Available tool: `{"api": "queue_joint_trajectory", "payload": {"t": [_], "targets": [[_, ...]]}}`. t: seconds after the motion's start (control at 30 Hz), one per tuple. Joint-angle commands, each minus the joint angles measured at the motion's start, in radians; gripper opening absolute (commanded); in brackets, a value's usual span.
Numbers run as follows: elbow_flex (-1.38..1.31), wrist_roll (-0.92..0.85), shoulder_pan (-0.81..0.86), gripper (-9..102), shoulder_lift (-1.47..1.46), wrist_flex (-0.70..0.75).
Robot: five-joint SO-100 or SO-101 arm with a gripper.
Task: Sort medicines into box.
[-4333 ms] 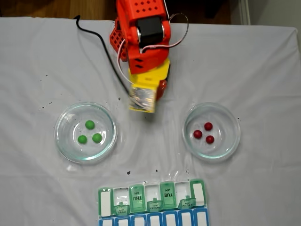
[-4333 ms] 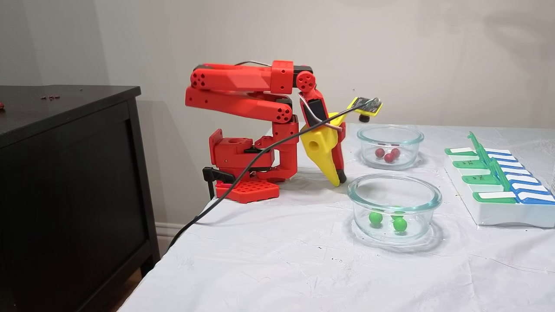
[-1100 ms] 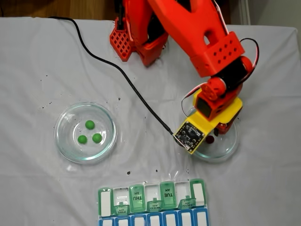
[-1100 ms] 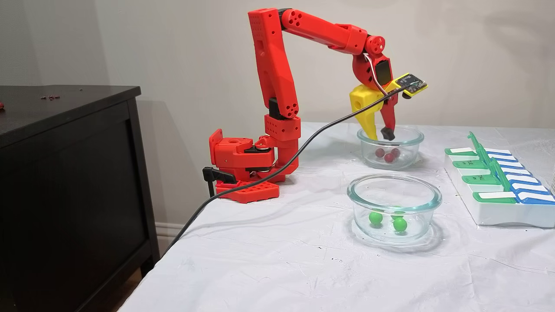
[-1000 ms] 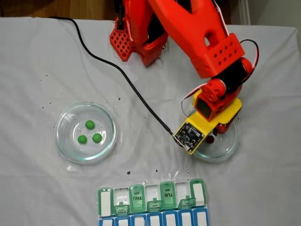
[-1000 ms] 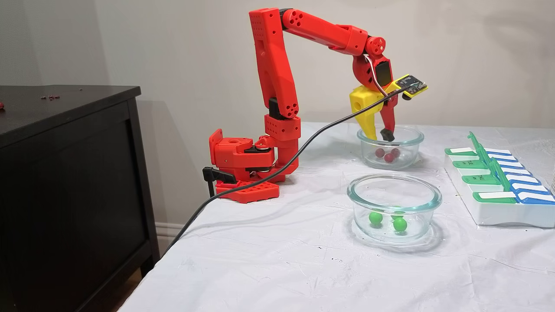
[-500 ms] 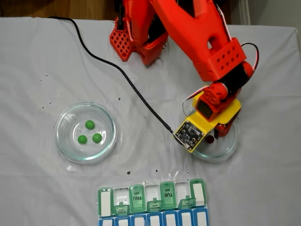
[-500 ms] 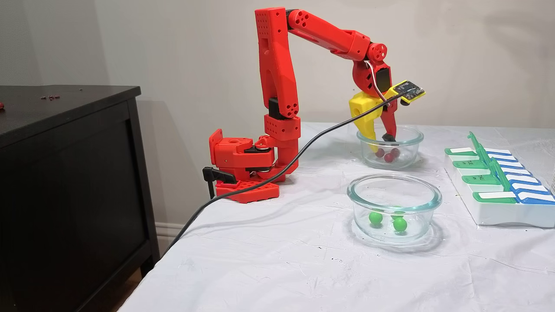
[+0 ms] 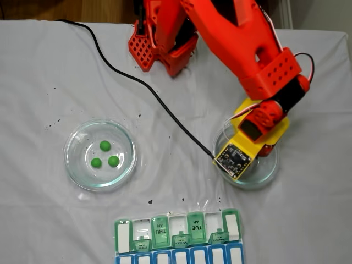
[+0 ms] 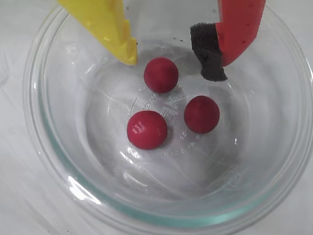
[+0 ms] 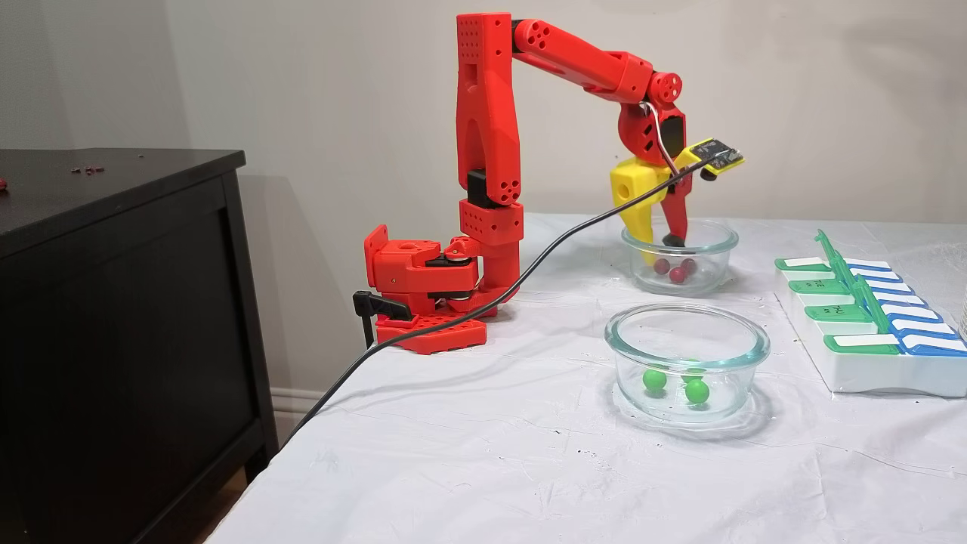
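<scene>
Top-down fixed view: red arm (image 9: pixel 242 38) reached over the right-hand glass dish (image 9: pixel 270 170), wrist camera board (image 9: pixel 233 159) covering most of it, so the red balls there were probably hidden underneath. Three green balls (image 9: pixel 104 146) sat in the left glass dish (image 9: pixel 74 165). Pill organizer (image 9: pixel 179 234) lay at the bottom edge, some green lids flipped up.

Wrist view: gripper (image 10: pixel 171 58) was spread apart inside the dish (image 10: pixel 44 147), gripping nothing. Yellow finger (image 10: pixel 115 34) and red finger's black foam pad (image 10: pixel 208 56) flanked the top red ball (image 10: pixel 161 74); whether they touched it was unclear. Two more red balls (image 10: pixel 146 129) lay below.

Side fixed view: gripper (image 11: pixel 656 245) dipped into the far dish (image 11: pixel 714 276); organizer (image 11: pixel 854 374) stood right, well apart.
</scene>
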Motion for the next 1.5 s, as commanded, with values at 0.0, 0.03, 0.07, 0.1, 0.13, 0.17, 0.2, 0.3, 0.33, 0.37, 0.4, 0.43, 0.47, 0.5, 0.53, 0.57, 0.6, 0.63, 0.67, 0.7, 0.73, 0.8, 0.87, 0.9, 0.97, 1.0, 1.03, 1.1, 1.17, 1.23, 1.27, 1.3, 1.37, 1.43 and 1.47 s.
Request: {"api": "queue_joint_trajectory", "payload": {"t": [0.0,0.03,0.07,0.1,0.13,0.17,0.2,0.3,0.33,0.37,0.4,0.43,0.47,0.5,0.53,0.57,0.6,0.63,0.67,0.7,0.73,0.8,0.87,0.9,0.97,1.0,1.03,1.1,1.17,1.23,1.27,1.3,1.37,1.43,1.47], "targets": [[-0.095,-0.006,-0.031,23,0.011,0.026],[-0.106,-0.006,-0.034,23,0.005,0.037],[-0.12,-0.006,-0.035,23,-0.006,0.049],[-0.135,-0.008,-0.034,24,-0.026,0.069],[-0.138,-0.009,-0.032,24,-0.029,0.071],[-0.14,-0.011,-0.028,24,-0.038,0.074],[-0.14,-0.012,-0.025,24,-0.044,0.074],[-0.137,-0.025,-0.008,24,-0.067,0.061],[-0.135,-0.032,-0.002,24,-0.075,0.057],[-0.133,-0.041,0.008,24,-0.083,0.048],[-0.135,-0.048,0.015,24,-0.091,0.043],[-0.14,-0.052,0.021,24,-0.098,0.041],[-0.143,-0.058,0.026,24,-0.104,0.041],[-0.147,-0.063,0.029,24,-0.109,0.044],[-0.15,-0.066,0.032,24,-0.11,0.049],[-0.15,-0.069,0.032,24,-0.11,0.052],[-0.15,-0.071,0.032,24,-0.11,0.055],[-0.15,-0.074,0.034,24,-0.109,0.055],[-0.15,-0.077,0.034,24,-0.109,0.055],[-0.149,-0.078,0.034,24,-0.11,0.054],[-0.146,-0.08,0.034,24,-0.11,0.049],[-0.135,-0.08,0.029,24,-0.114,0.04],[-0.124,-0.08,0.028,24,-0.12,0.028],[-0.121,-0.081,0.028,24,-0.12,0.023],[-0.114,-0.084,0.029,24,-0.124,0.009],[-0.11,-0.084,0.029,24,-0.127,0.005],[-0.107,-0.086,0.031,24,-0.132,0.002],[-0.098,-0.087,0.031,24,-0.14,-0.011],[-0.083,-0.089,0.029,24,-0.147,-0.029],[-0.072,-0.089,0.029,24,-0.152,-0.043],[-0.072,-0.089,0.031,24,-0.155,-0.044],[-0.074,-0.089,0.034,24,-0.156,-0.046],[-0.075,-0.087,0.037,24,-0.156,-0.046],[-0.072,-0.087,0.038,24,-0.153,-0.049],[-0.066,-0.081,0.04,24,-0.15,-0.06]]}}
